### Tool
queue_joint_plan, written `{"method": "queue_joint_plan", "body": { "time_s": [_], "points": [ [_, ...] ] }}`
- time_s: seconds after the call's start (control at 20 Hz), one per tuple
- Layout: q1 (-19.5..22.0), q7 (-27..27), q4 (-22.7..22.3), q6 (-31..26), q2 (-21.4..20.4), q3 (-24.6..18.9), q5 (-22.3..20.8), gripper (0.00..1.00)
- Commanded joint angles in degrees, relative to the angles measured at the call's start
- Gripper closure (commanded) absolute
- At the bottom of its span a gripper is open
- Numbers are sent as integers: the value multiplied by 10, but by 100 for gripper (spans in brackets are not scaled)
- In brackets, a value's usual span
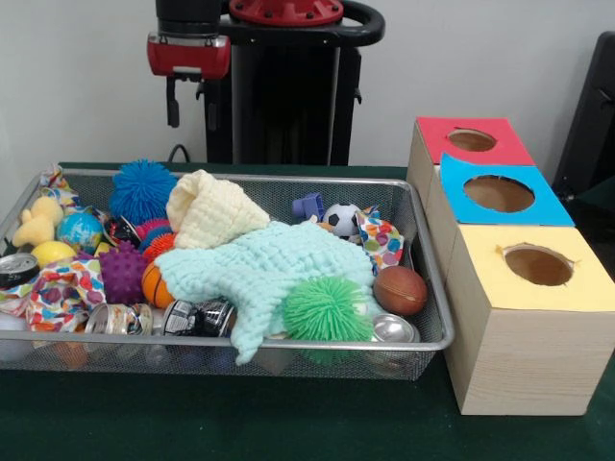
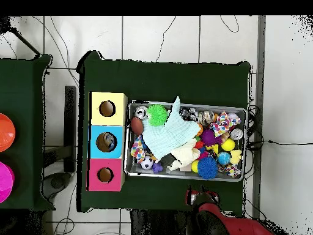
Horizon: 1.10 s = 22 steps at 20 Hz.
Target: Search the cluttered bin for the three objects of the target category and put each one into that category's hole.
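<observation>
Nearest the camera in the front view, the desk point(image 1: 240, 423) is seen covered in dark green, with the wire bin point(image 1: 288, 343) set on it and three boxes just beside the bin. The yellow box point(image 1: 538, 317) lies closest, then the blue box point(image 1: 495, 197), then the red box point(image 1: 471, 142), each with a round hole in its top. Along the bin's front edge a green spiky ball point(image 1: 328, 309), metal tins point(image 1: 197, 317) and a brown ball point(image 1: 400, 290) are found. A mint cloth point(image 1: 264, 264) is spread over the middle, with a cream cloth point(image 1: 213, 209) behind it, so much of the contents is hidden. Further back a blue spiky ball point(image 1: 142, 190) and a small football point(image 1: 340, 219) are visible. The target category is not named, so which three things are wanted cannot be told; whichever they are, they are presumed to be in the bin, perhaps partly under the cloths. Farthest off, the pincer point(image 1: 189, 101) is held above the bin's back edge, its two fingers hanging apart with nothing between them. A descent into the pile could snag a cloth and drag loose balls over the low rim; a round ball could also be squeezed out of the grip or dropped beside a hole.
</observation>
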<state>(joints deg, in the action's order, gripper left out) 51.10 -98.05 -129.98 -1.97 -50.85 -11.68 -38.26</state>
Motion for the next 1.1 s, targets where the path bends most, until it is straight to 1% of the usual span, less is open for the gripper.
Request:
{"method": "queue_joint_plan", "body": {
  "time_s": [0.05, 0.3, 0.4, 0.55, 0.75, 0.95, 1.05, 1.1],
  "points": [
    [37, -13, 23, -98, -59, -105, 72, 0],
    [50, 1, 28, -127, -81, -131, 105, 0],
    [48, 7, 35, -137, -88, -133, 110, 0],
    [34, 3, 52, -142, -84, -124, 107, 0],
    [2, -20, 83, -126, -59, -99, 94, 0],
    [-34, -37, 123, -120, -21, -78, 90, 0],
    [-43, -36, 141, -134, 4, -80, 98, 0],
    [-46, -31, 150, -152, 15, -83, 104, 0]
  ]
}}
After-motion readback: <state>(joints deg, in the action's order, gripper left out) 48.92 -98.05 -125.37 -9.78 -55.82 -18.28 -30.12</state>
